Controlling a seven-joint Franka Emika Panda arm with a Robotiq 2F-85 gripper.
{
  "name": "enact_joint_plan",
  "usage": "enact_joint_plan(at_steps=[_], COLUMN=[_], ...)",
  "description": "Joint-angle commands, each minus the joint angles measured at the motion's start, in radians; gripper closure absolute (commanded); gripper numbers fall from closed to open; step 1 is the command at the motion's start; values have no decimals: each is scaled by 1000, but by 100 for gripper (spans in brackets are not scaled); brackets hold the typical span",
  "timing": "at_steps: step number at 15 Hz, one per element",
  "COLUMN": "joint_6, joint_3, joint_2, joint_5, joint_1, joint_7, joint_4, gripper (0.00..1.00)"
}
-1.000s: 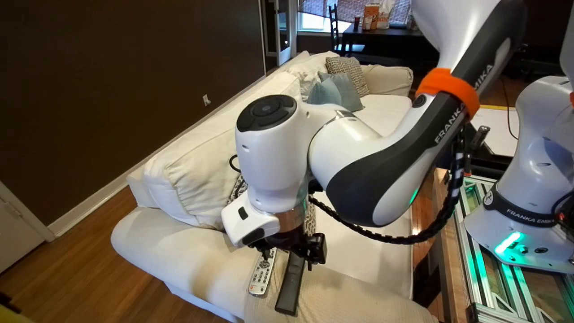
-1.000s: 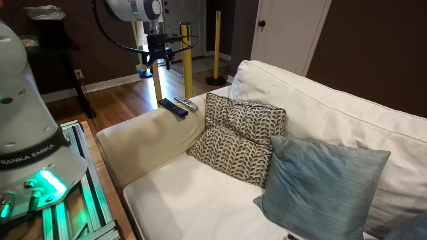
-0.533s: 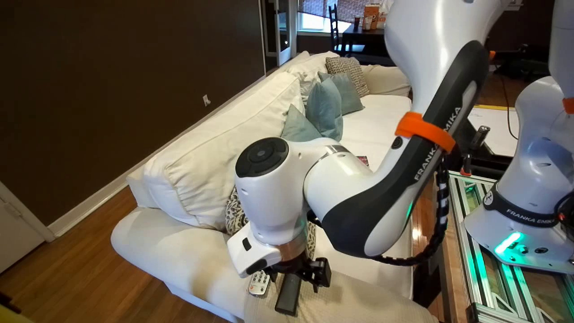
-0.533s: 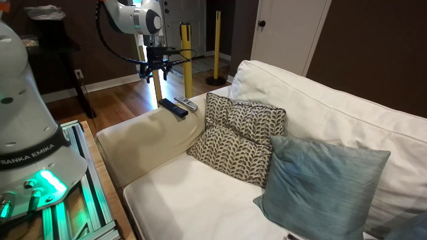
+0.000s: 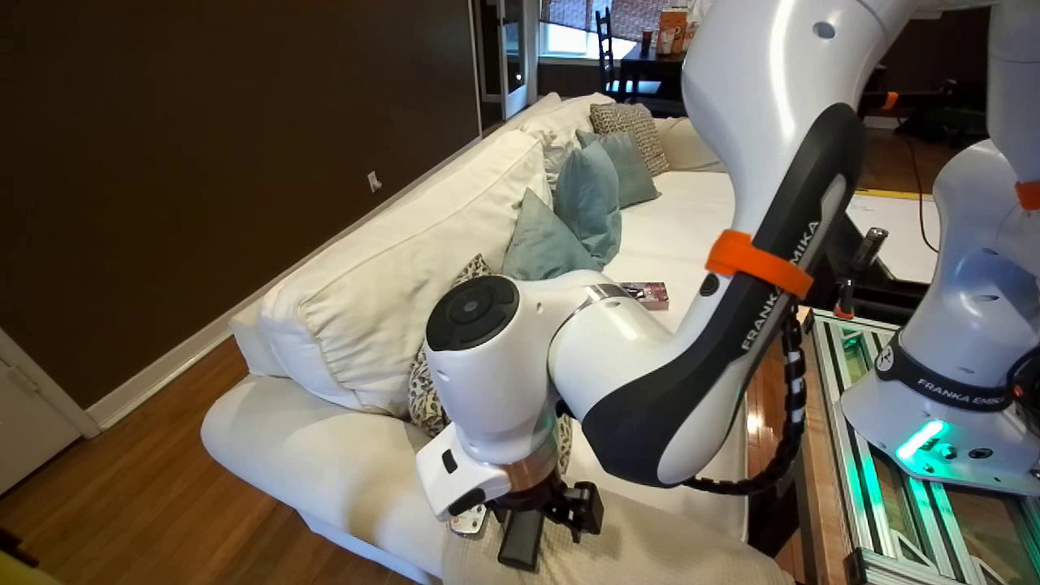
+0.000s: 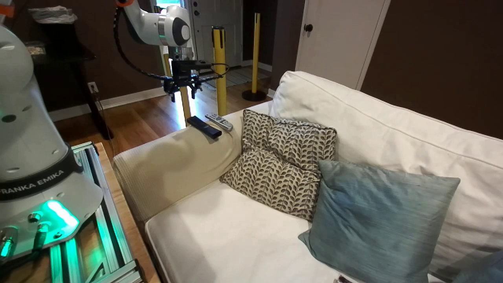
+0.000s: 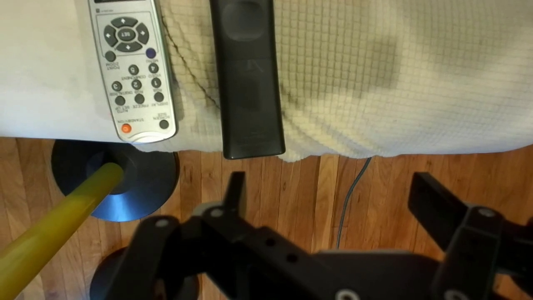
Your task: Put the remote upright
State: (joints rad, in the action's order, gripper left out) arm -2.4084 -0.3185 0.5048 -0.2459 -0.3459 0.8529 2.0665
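Pre-grasp, I judged; next needed lining up, lowering, pinching. Wrist view: long silver plastic remote [image 7: 134,79] sat left; slim black plastic bar remote [image 7: 251,89] lay flat on cream fabric armrest [image 7: 333,62], long axis top-to-bottom, plain end pointing bottomward; lower right, my black gripper [image 7: 328,185] hung empty, jaws apart.

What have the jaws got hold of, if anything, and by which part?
Nothing: the jaws stand open with nothing between them, and the black remote and the silver remote lie flat on the sofa arm, apart from them.
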Motion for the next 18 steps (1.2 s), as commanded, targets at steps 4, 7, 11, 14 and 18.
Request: enact_joint_plan(at_steps=[4,7,11,14,18], joint_6=[-22,-65,-118,-116,-120], joint_3=[9,16,40,50,53], joint_2=[84,122,171,204,246], joint_5=[-55,-90,-157,-182,-192], joint_1=[5,-4,-26,-33,-31], joint_7=[2,-10,-27,-35,-30], joint_4=[-22,-28,-53,-79,-112], gripper=[0,0,0,0,0])
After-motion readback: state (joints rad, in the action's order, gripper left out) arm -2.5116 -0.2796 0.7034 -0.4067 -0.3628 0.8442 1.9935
